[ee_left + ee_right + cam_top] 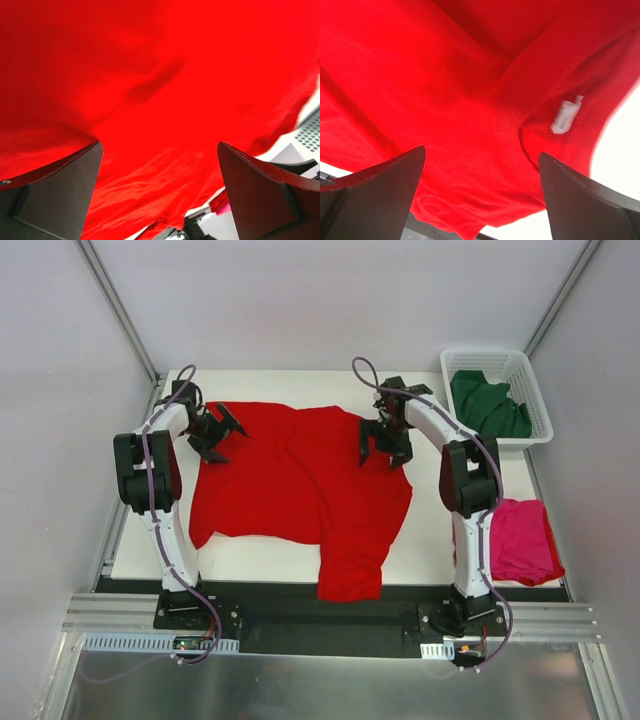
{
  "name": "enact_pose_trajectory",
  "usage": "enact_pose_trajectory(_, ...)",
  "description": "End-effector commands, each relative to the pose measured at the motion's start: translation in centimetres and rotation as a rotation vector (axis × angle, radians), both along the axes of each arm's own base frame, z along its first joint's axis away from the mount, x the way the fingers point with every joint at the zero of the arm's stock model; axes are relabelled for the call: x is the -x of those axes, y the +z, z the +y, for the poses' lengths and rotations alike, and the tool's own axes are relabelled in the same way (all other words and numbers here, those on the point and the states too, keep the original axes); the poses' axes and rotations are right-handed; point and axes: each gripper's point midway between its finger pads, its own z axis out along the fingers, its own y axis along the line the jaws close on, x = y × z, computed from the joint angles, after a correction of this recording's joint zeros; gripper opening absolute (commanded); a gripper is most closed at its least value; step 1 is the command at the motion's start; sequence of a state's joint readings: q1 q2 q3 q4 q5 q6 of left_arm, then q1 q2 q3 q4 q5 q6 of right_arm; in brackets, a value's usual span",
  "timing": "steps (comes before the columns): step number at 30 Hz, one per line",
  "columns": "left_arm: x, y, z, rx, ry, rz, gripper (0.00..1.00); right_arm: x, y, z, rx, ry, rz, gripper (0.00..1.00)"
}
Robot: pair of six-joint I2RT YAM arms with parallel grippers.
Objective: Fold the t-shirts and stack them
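**Hovering with jaws spread over the red shirt, both arms are lining up a fold**

The red t-shirt is lying opened out across the middle of the table. Its body is running from left to right, and one sleeve is reaching the near edge and seemingly hanging a little over it. It is lying roughly flat but crooked, with soft wrinkles, so it is reading as a shirt being laid out, not one already folded.

The left gripper is hanging over the shirt's far left corner, toward the table's far left. Its jaws are standing wide apart and pinching nothing: in the left wrist view the cloth is filling the space beyond the fingers, not sitting between them. The right gripper is hanging over the shirt's far right part, its jaws likewise spread and empty. Its wrist camera is looking down on the ribbed collar and a small white label. The two grippers are probably bracketing the far edge so that both ends can be lifted together.

The magenta-pink t-shirt is resting as a compact bundle at the near right corner, just beside the right arm, likely starting the stack. The dark green t-shirt is sitting crumpled in the white basket at the far right corner, apparently waiting its turn.
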State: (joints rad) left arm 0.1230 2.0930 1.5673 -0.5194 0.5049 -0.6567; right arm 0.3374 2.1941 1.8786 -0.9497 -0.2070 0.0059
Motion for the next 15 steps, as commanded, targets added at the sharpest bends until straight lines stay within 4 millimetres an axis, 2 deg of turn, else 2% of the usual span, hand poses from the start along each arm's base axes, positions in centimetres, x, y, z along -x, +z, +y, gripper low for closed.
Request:
enact_pose_trajectory(1, 0.9, -1.3, 0.7, -0.077, -0.016, 0.075, 0.99, 1.7, -1.5, 0.4, 0.015, 0.051, 0.065, 0.98)
enact_pose_trajectory(5, 0.6, -1.8, 0.8, -0.077, -0.017, 0.093, 0.99, 2.0, -2.6, 0.0, 0.046, 0.045, 0.105, 0.99)
enact_pose_trajectory(7, 0.4, -2.4, 0.8, -0.078, -0.017, 0.109, 0.99, 1.5, -2.6, -0.4, 0.076, 0.039, 0.099, 0.99)
enact_pose_trajectory(15, -1.8, -2.4, 0.3, -0.030, -0.001, 0.109, 0.99, 0.7, -3.3, -2.3, 0.179, 0.006, 0.122, 0.99)
